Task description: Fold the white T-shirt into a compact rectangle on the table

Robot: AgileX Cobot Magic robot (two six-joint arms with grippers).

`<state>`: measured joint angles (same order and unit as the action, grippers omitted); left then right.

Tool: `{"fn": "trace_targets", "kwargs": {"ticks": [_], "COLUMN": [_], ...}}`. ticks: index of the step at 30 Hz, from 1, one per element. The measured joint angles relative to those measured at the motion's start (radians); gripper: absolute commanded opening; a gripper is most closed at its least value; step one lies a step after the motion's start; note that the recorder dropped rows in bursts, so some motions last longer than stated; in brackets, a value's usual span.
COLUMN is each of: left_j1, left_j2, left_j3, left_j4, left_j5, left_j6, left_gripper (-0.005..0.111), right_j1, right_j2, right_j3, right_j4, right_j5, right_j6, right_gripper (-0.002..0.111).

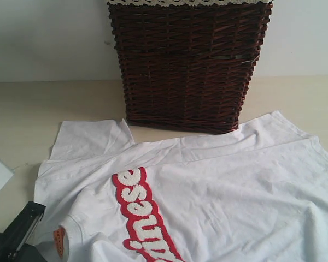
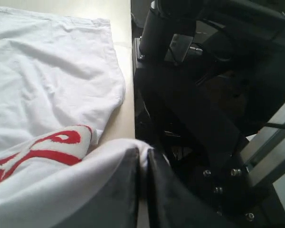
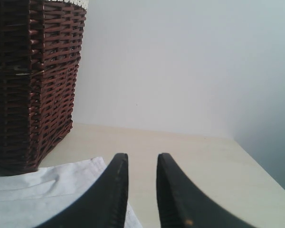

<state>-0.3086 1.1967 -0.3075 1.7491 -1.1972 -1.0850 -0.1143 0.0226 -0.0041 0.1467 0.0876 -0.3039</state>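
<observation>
I saw the left claw [image 2: 143,156] clenched on a fold of the shirt [image 1: 235,185], white cloth bunched over its fingertips, close to the table [image 1: 22,114] edge. The right claw [image 3: 142,161] stood released, with a narrow gap and nothing in it, above the shirt's edge near the basket [image 1: 186,65]. The shirt lay spread and wrinkled on the table, just in front of the basket.

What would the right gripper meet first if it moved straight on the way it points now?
Probably the pale wall behind the table; the wicker basket stands off to one side. Depth is unclear.
</observation>
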Motion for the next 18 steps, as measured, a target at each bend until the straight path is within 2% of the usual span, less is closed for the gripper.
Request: {"fn": "trace_targets", "kwargs": {"ticks": [7, 18], "left_j1": [0.000, 0.000], "left_j2": [-0.020, -0.020], "left_j3": [0.000, 0.000], "left_j4": [0.000, 0.001], "left_j5": [-0.005, -0.006], "left_j6": [-0.106, -0.135], "left_gripper": [0.000, 0.000], "right_j1": [0.000, 0.000], "right_j2": [0.000, 0.000], "right_j3": [0.000, 0.000], "right_j4": [0.000, 0.000], "right_j5": [0.000, 0.000], "right_j6": [0.000, 0.000], "right_gripper": [0.023, 0.023]}}
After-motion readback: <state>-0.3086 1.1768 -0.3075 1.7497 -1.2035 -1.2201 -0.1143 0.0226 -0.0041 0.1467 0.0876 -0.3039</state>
